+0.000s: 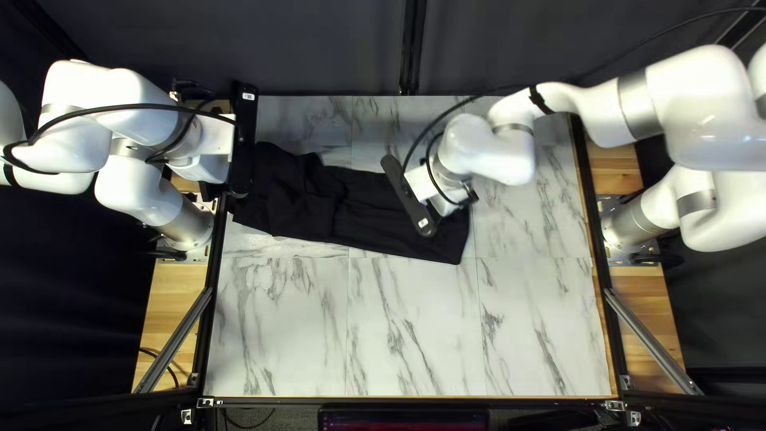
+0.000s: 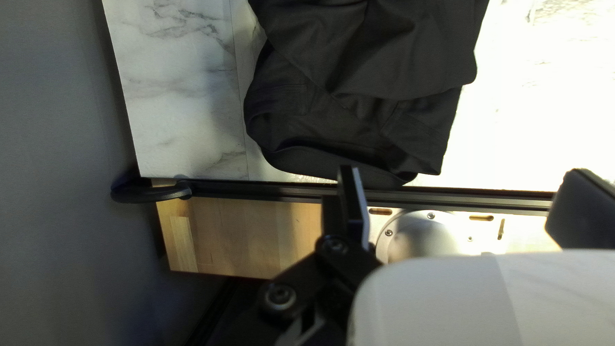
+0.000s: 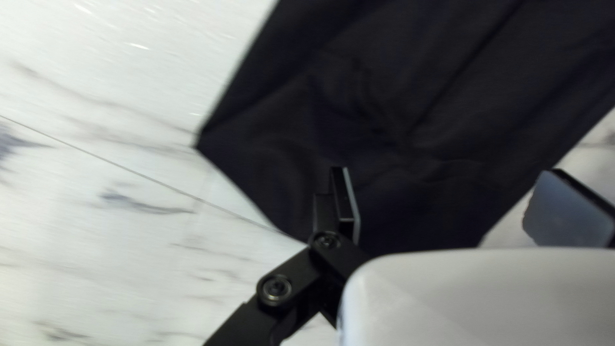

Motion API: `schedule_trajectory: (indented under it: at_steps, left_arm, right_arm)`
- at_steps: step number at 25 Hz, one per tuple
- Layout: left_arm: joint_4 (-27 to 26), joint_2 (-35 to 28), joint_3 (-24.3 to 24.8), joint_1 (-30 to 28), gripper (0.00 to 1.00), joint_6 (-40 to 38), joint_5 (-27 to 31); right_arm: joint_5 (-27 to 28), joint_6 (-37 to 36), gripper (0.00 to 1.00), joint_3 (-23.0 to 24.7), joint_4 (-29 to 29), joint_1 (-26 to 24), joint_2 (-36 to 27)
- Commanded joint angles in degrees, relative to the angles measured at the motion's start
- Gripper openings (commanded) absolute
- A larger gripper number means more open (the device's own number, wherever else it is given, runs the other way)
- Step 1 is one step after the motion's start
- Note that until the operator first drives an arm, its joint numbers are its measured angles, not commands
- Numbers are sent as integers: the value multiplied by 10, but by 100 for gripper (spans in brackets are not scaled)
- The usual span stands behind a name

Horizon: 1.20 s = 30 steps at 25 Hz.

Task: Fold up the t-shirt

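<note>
A black t-shirt (image 1: 351, 209) lies as a long folded strip across the upper left of the table in the top left view, rumpled toward my left arm and flatter under my right gripper. My left gripper (image 1: 231, 187) is over the strip's left end. In the left wrist view the gripper (image 2: 455, 198) stands open, with the shirt's end (image 2: 359, 128) ahead of it and nothing held. My right gripper (image 1: 448, 209) hovers at the strip's right end. The right wrist view shows this gripper (image 3: 448, 208) open above the cloth (image 3: 410, 147), its fingers wide apart and not gripping.
The marble-patterned table (image 1: 411, 327) shows bare in front of the shirt. A black rail (image 2: 269, 190) edges it beside my left arm's base, with a wooden board (image 2: 256, 234) beyond. Dark curtain hangs behind the far edge.
</note>
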Motion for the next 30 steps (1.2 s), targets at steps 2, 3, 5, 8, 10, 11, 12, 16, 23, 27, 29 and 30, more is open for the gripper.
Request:
schedule_trajectory:
  at_steps: [2,3,5,8,10,11,12,16,23,27,29,30]
  left_arm:
    - [0,0,0,0,100,0,0]
    - [0,0,0,0,100,0,0]
    - [0,0,0,0,100,0,0]
    - [0,0,0,0,100,0,0]
    - [0,0,0,0,100,0,0]
    - [0,0,0,0,100,0,0]
    - [0,0,0,0,100,0,0]
    - [0,0,0,0,100,0,0]
    - [0,0,0,0,100,0,0]
    - [0,0,0,0,100,0,0]
    - [0,0,0,0,100,0,0]
    - [0,0,0,0,100,0,0]
  right_arm:
    - [15,103,100,-3,18,36,-6]
    - [15,103,100,-3,18,36,-6]
    - [15,103,100,-3,18,36,-6]
    - [15,103,100,-3,18,36,-6]
    - [14,99,100,-4,17,38,-2]
    - [15,98,100,-14,17,41,9]
    - [19,119,100,-39,4,50,36]
    - [34,246,100,-98,-62,71,90]
    - [82,370,100,-140,-106,81,109]
    - [82,370,100,-140,-106,81,109]
    - [88,365,100,-149,-96,76,123]
    - [85,388,100,-154,-97,75,134]
